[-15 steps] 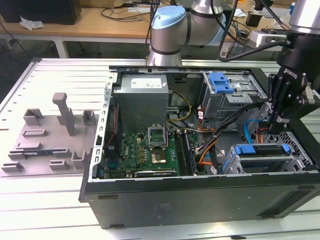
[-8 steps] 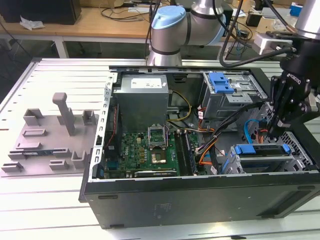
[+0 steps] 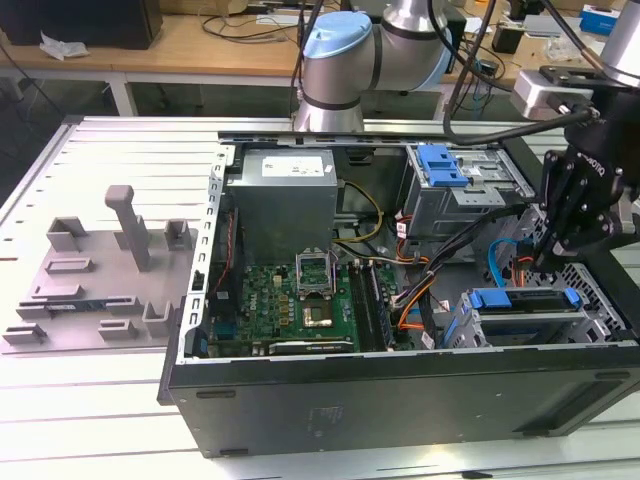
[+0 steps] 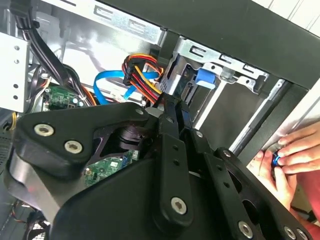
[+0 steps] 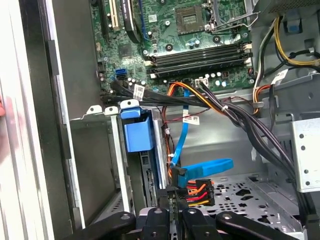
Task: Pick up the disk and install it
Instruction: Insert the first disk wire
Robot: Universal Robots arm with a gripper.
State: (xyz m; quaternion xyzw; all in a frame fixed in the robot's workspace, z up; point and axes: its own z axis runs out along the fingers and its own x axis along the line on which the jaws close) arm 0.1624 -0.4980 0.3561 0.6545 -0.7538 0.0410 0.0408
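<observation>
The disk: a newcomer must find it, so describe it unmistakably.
In the open black case, look at the near corner on the exterior view's right, below the claw. The disk is silver, framed in bright blue, unlike the blue clip atop the farther grey cage.

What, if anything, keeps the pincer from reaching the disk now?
The pincer is shut, probably on the cable plug, and must let go first; it hangs close beside the disk, whose blue-framed top looks uncovered.
</observation>
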